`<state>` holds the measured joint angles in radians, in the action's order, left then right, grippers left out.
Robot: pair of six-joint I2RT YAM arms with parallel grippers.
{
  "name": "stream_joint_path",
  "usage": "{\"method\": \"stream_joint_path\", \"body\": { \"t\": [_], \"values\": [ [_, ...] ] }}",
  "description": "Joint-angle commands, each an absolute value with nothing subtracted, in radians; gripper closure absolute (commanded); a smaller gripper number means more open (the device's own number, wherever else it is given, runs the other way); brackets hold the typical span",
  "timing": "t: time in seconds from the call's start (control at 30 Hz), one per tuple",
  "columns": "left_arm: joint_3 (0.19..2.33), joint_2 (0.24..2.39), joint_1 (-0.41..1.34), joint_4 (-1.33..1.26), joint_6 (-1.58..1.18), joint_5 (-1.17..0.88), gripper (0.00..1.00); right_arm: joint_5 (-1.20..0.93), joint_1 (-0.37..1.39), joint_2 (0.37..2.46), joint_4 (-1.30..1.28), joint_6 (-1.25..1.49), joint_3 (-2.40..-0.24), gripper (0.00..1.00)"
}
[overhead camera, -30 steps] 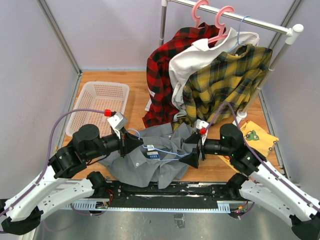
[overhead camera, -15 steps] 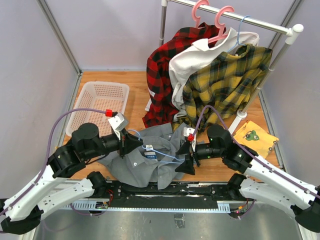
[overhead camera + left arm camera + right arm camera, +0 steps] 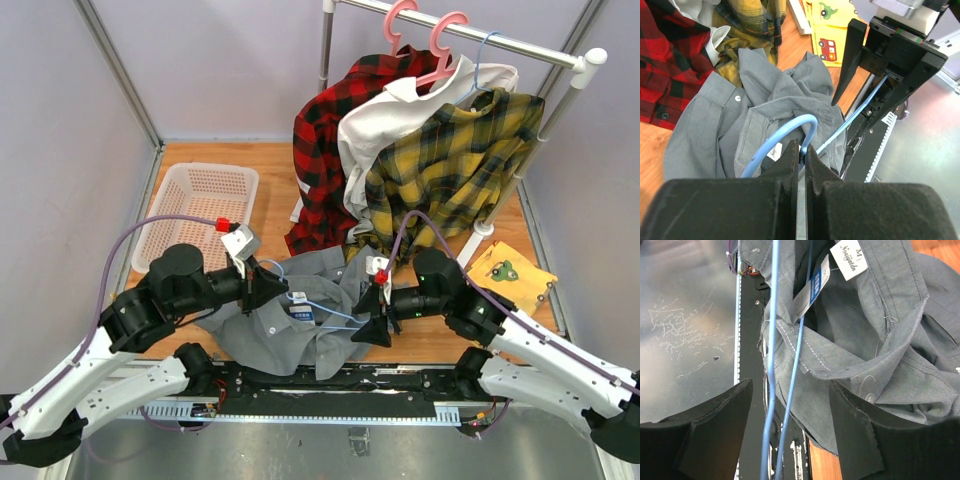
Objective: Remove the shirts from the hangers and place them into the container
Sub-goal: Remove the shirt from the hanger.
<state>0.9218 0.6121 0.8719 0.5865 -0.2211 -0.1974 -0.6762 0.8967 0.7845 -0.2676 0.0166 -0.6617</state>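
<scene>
The grey shirt (image 3: 290,325) lies crumpled on the wooden table (image 3: 280,170) at the near edge, between the 2 arms. The light-blue hanger (image 3: 772,340) runs across its collar. The left gripper (image 3: 800,150) is clamped tight on the hanger's hook. The right gripper (image 3: 790,390) has its jaws apart, 1 finger on each side of the hanger's 2 wires, touching neither. The white basket (image 3: 170,200) sits at the left, apart from the shirt. Behind, 3 shirts hang from the rail (image 3: 520,45).
</scene>
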Motion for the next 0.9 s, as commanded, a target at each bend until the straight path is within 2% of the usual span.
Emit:
{"method": "stream_joint_path", "body": {
  "t": [0.0, 0.13, 0.27, 0.4, 0.5, 0.53, 0.63, 0.73, 0.87],
  "values": [
    [0.947, 0.618, 0.868, 0.571, -0.240, -0.223, 0.99, -0.703, 0.919, 0.745, -0.252, -0.009, -0.674, 0.37],
    [0.948, 0.608, 0.868, 0.565, -0.242, -0.222, 1.00, -0.733, 0.919, 0.755, -0.239, -0.009, -0.676, 0.39],
    [0.952, 0.615, 0.868, 0.554, -0.245, -0.229, 1.00, -0.739, 0.924, 0.810, -0.255, -0.003, -0.694, 0.49],
    [0.949, 0.607, 0.868, 0.557, -0.243, -0.183, 0.99, -0.705, 0.931, 0.849, -0.305, -0.026, -0.734, 0.77],
    [0.946, 0.591, 0.868, 0.561, -0.249, -0.116, 0.95, -0.631, 0.931, 0.841, -0.297, -0.034, -0.743, 0.98],
    [0.945, 0.584, 0.868, 0.561, -0.253, -0.097, 0.93, -0.606, 0.931, 0.834, -0.292, -0.034, -0.739, 0.99],
    [0.941, 0.566, 0.868, 0.566, -0.257, -0.071, 0.79, -0.552, 0.931, 0.811, -0.283, -0.027, -0.725, 0.99],
    [0.938, 0.565, 0.868, 0.582, -0.245, -0.065, 0.41, -0.482, 0.932, 0.790, -0.297, -0.018, -0.728, 1.00],
    [0.948, 0.577, 0.868, 0.622, -0.239, -0.056, 0.29, -0.420, 0.931, 0.769, -0.350, 0.000, -0.749, 1.00]
  ]
}}
